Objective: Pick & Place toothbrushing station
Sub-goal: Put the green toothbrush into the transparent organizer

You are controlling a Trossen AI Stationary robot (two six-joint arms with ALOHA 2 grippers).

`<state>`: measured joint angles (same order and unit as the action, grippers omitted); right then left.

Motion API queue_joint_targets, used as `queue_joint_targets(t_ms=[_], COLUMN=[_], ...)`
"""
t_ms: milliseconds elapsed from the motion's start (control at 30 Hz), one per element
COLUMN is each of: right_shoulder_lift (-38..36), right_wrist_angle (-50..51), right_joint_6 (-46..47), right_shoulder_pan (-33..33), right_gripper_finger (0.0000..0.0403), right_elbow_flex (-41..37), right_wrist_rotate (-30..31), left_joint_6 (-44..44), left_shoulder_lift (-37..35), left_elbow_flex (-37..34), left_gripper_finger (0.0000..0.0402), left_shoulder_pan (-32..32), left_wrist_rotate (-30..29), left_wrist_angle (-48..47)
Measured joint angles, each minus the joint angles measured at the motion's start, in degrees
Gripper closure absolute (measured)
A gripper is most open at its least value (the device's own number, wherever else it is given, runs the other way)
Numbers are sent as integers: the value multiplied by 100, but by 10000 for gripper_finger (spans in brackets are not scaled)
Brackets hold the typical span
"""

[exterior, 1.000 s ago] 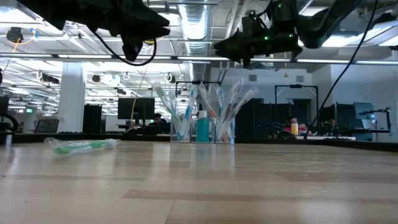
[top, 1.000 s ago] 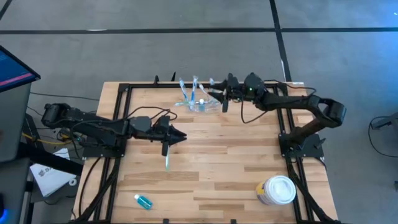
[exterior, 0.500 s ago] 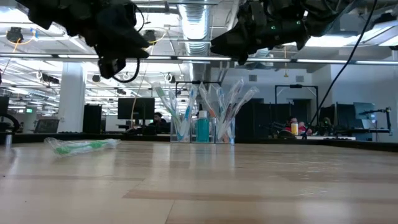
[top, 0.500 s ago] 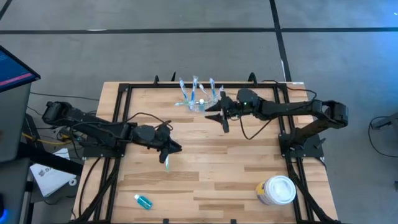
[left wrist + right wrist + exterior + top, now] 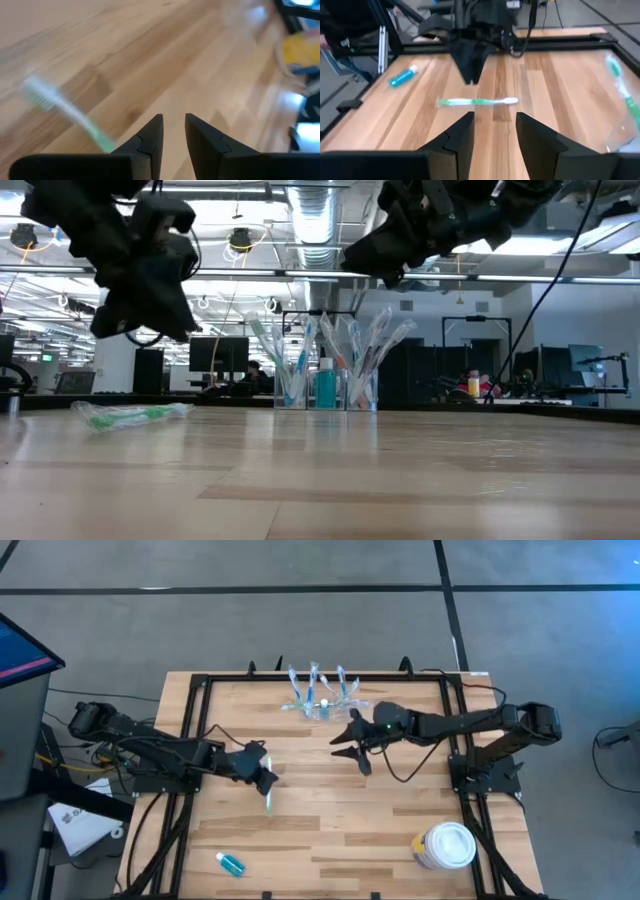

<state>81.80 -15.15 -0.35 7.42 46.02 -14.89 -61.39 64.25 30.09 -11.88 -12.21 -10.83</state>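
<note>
The toothbrushing station [image 5: 322, 700], a low clear plastic holder with several toothbrushes and a small blue bottle standing in it, rests on the table near the far edge; it also shows in the low view [image 5: 325, 380]. A green toothbrush [image 5: 268, 798] lies flat on the table left of centre. My left gripper [image 5: 266, 776] hovers just beside it with a narrow gap between its fingers [image 5: 174, 132]; the brush [image 5: 65, 112] lies off to one side of them. My right gripper [image 5: 350, 753] is open and empty above the table's middle, nearer than the station [image 5: 495, 130].
A round white-lidded tub [image 5: 447, 845] stands at the near right. A small blue tube [image 5: 230, 862] lies at the near left. A black frame rail [image 5: 190, 770] runs round the tabletop. Bare wood lies between the two grippers and toward the near edge.
My left gripper has drawn back toward the table's left edge and sunk lower, closer to the green toothbrush, which stays lying where it was. My right gripper has gone from over the station toward the table's middle and near side.
</note>
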Motion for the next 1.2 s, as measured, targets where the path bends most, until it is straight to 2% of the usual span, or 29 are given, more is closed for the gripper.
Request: queue_joint_targets(t_ms=[200, 367, 700, 1200], right_shoulder_lift=[0, 0, 1, 4], right_wrist_angle=[181, 259, 369, 520], right_joint_6=[-20, -25, -12, -10], right_shoulder_pan=[-201, -256, -253, -253], right_gripper_finger=[267, 267, 267, 267], right_elbow_flex=[0, 0, 0, 0], right_wrist_rotate=[361, 476, 494, 494], left_joint_6=[-309, -739, -1109, -1359], left_shoulder_lift=[28, 350, 1273, 1119], left_elbow_flex=[2, 7, 2, 10], left_gripper_finger=[326, 326, 326, 326], left_shoulder_pan=[13, -18, -60, -180], left_wrist_rotate=[-30, 51, 888, 1134], left_wrist_angle=[-217, -231, -197, -137])
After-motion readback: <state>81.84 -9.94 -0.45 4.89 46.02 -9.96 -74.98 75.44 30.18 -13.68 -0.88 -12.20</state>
